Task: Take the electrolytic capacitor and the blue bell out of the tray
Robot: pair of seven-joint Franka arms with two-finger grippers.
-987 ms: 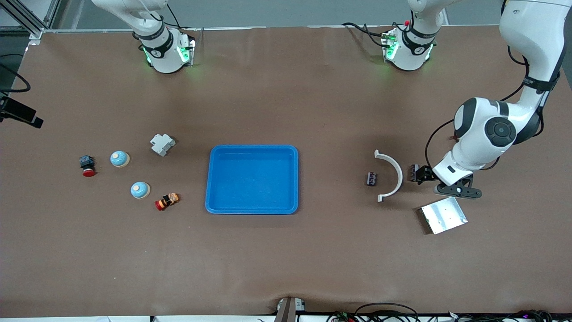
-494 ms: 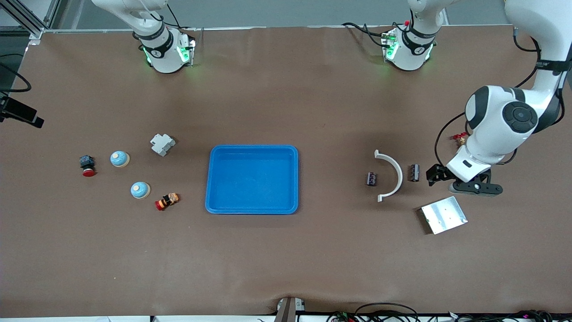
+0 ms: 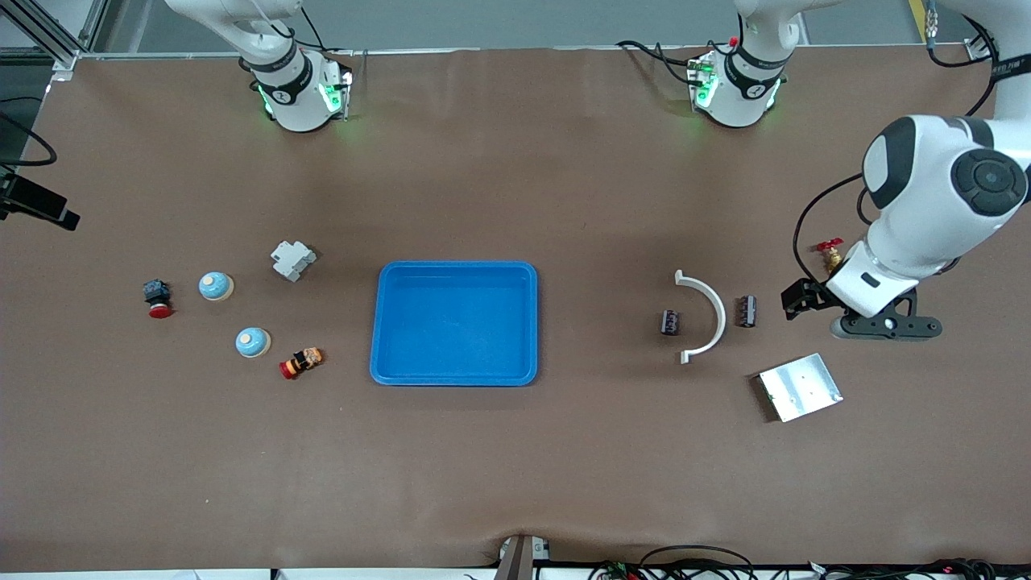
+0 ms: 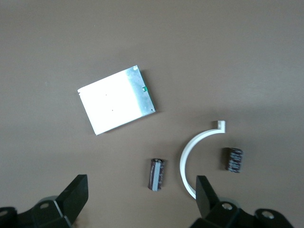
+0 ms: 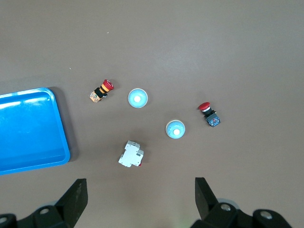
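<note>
Hanging well above the table toward the left arm's end, the left gripper (image 3: 801, 300) has its fingers (image 4: 76, 194) spread wide and holds nothing. Just beside it lies one capacitor (image 3: 747, 311), dark and on its side. A white curved bracket (image 3: 705, 316) comes next, with the second capacitor (image 3: 670, 322) inside its arc. A silver metal plate (image 3: 800, 387) rests near the gripper, closer to the front camera, and a small red-handled valve (image 3: 828, 253) lies close to the gripper as well. Well away from it, the blue tray (image 3: 454, 322) sits mid-table, empty. Past the tray, toward the right arm's end, lie an orange-and-red push button (image 3: 301, 362), a grey circuit breaker (image 3: 291, 259), two pale blue bells (image 3: 252, 342) (image 3: 215, 285) and a red-capped switch (image 3: 157, 297). The right gripper (image 5: 140, 199) waits high above that group, its fingers wide apart and empty.
</note>
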